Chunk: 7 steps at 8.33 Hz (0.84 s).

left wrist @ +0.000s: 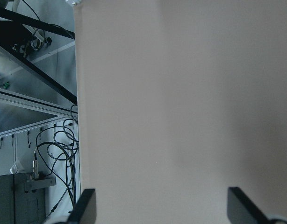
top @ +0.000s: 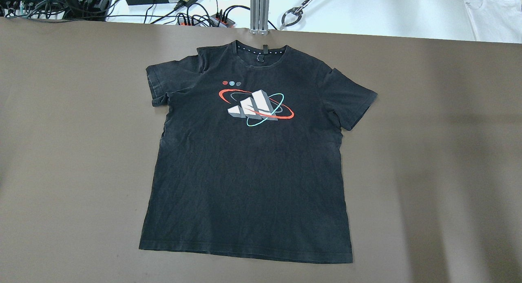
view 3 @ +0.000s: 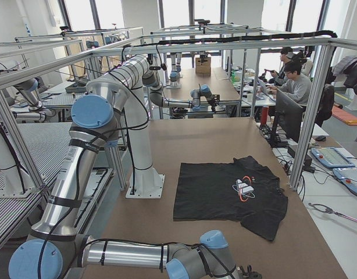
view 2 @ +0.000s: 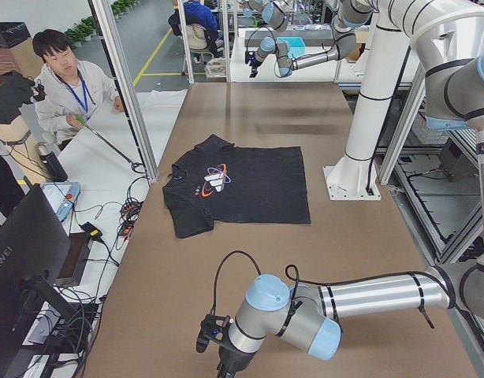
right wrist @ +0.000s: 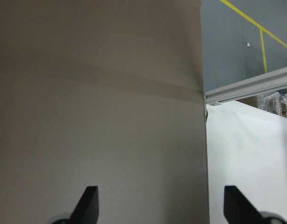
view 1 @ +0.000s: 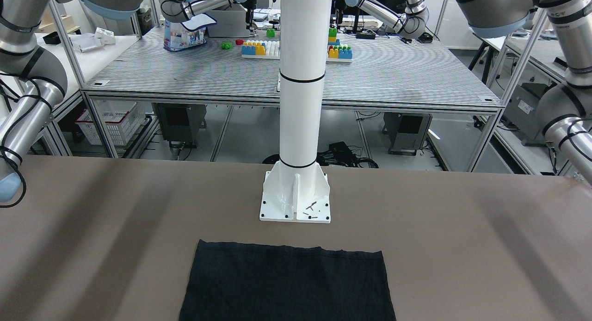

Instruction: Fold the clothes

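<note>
The clothes are one black T-shirt [top: 248, 173] with a white, red and teal print on the chest. It lies spread flat and face up on the brown table [top: 61, 152], collar towards the far edge and both sleeves out. Only its hem end [view 1: 286, 284] shows in the front-facing view. My left gripper [left wrist: 163, 207] is open above bare table at the left end, far from the shirt. My right gripper [right wrist: 162, 203] is open too, above bare table near the right end's edge. Neither holds anything.
A white pillar [view 1: 300, 103] on a base plate [view 1: 296, 205] stands at the table's near edge, just behind the hem. Cables and power bricks [top: 195, 14] and a white garment [top: 493, 18] lie beyond the far edge. Seated people [view 2: 68, 87] are at the side desks.
</note>
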Available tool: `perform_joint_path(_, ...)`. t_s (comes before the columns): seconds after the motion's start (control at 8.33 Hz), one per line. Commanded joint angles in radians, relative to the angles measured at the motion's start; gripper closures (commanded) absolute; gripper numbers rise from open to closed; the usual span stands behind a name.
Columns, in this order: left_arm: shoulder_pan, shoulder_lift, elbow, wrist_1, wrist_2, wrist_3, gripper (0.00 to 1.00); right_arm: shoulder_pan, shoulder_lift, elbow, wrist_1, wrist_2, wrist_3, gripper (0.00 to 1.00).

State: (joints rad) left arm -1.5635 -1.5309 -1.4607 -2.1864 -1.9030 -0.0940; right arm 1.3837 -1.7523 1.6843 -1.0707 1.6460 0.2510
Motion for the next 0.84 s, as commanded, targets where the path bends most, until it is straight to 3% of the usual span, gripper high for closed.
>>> perform_joint_path(0.0, -0.001, 0.002, 0.009, -0.012, -0.001, 0.01, 0.0, 0.0, 0.001, 0.0, 0.0, 0.0, -0.001, 0.06)
perform_joint_path(0.72, 0.0, 0.0, 0.003, -0.045, -0.019, 0.01, 0.0, -0.002, 0.025, 0.014, 0.002, 0.005, -0.004, 0.06)
